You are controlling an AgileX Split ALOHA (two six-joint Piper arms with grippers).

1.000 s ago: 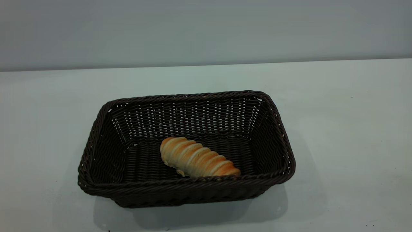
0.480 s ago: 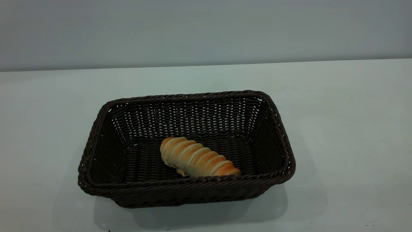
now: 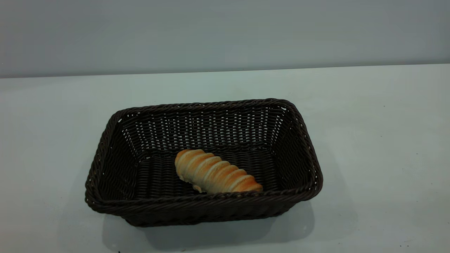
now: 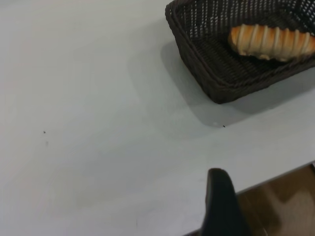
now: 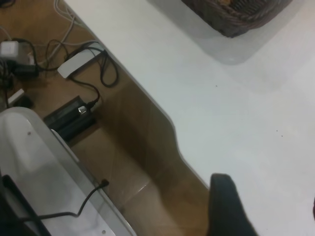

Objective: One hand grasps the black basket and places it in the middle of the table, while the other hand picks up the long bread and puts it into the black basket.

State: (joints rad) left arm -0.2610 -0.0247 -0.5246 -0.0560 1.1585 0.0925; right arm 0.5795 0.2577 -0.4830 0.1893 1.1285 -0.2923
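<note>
The black basket (image 3: 204, 105) stands in the middle of the white table (image 3: 369, 123). Inside it the long bread (image 3: 216, 172) lies slanted on the basket floor, near the front wall. Neither arm shows in the exterior view. The left gripper (image 4: 268, 199) hangs over the table's edge, well away from the basket (image 4: 197, 54) and bread (image 4: 270, 40); one dark finger (image 4: 221, 206) shows, with a wide bare gap beside it. The right gripper (image 5: 266, 204) is open and holds nothing above another stretch of the table's edge, far from the basket's corner (image 5: 236, 17).
Past the table's edge (image 5: 167, 123) lies a brown floor with cables and a white power strip (image 5: 78, 59). A pale grey rounded housing (image 5: 39, 162) sits below that. A plain grey wall (image 3: 225, 35) backs the table.
</note>
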